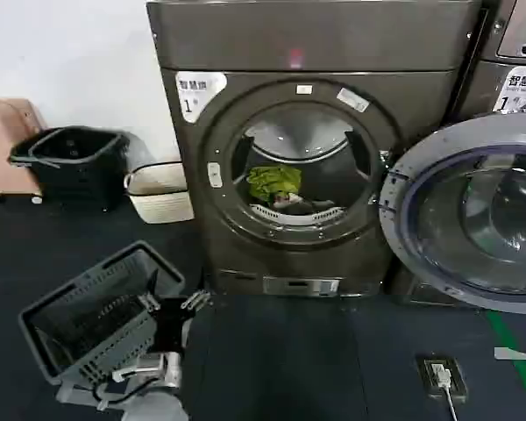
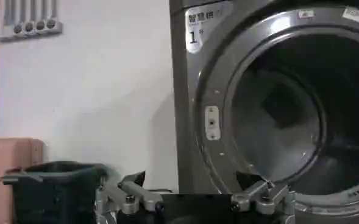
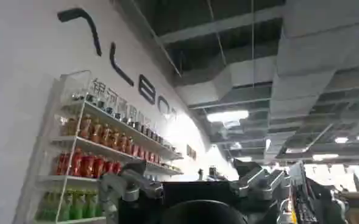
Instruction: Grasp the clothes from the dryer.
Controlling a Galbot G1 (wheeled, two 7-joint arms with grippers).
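The clothes (image 1: 279, 189) lie inside the dryer (image 1: 307, 132), its door swung right for access; the left tool (image 1: 169, 304) waits released, near-left (beside a basket (image 1: 79, 316)).

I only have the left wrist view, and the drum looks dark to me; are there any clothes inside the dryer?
Observer: Yes. In the head view the clothes lie at the front lip of the drum in the dryer: a lime-green piece with darker pieces beside it.
Operator: Thank you. Where does my left gripper sit relative to them?
Observer: The left gripper is open, low and to the left of the porthole, right beside a tilted grey basket on the floor.
Operator: And what is the right gripper doing?
Observer: The right gripper is open; its wrist view faces a ceiling and a shelf of bottles, not the dryer.
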